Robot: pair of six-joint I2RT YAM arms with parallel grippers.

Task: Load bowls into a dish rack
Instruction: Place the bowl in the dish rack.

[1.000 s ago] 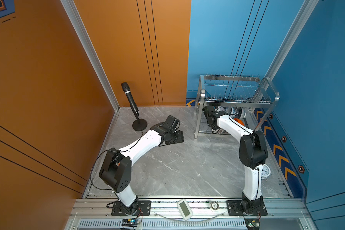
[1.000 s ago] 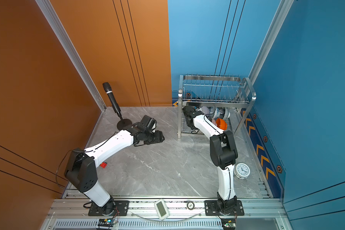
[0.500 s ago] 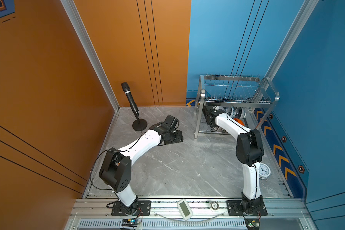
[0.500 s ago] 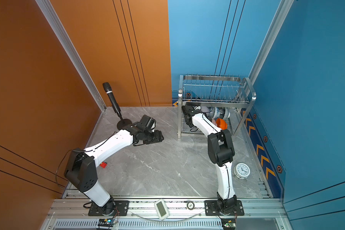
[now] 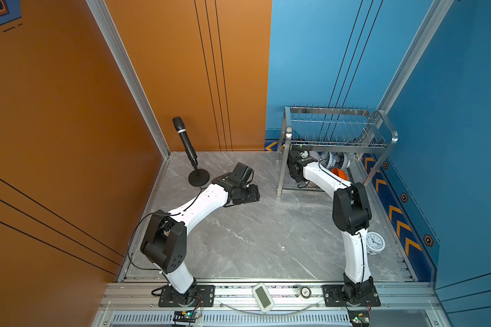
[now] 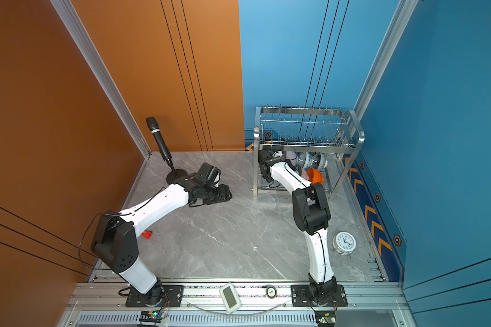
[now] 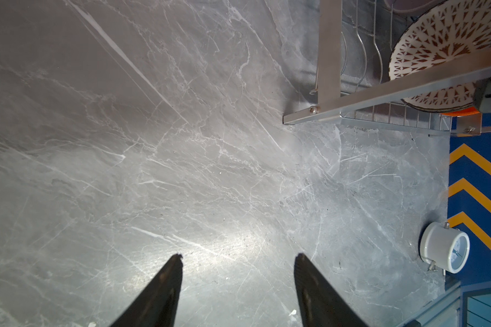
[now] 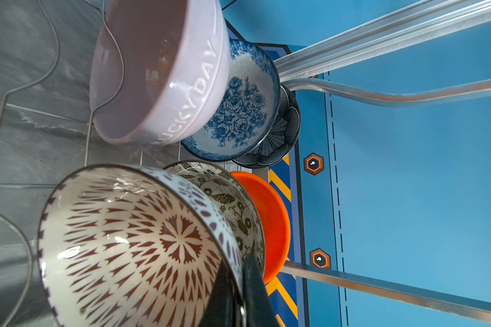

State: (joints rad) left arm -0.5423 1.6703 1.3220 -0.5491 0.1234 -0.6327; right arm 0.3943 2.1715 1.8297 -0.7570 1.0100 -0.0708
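Inside the dish rack (image 5: 281, 175), the right end effector (image 8: 237, 267) pinches the white lattice-patterned bowl (image 8: 142, 240); the left end effector (image 7: 239, 256) gapes.

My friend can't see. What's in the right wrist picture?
The right gripper pinches the rim of a white lattice bowl on edge in the dish rack. Past it stand a leaf-patterned bowl and an orange bowl; alongside, a lilac bowl, a blue floral bowl and a dark blue bowl.
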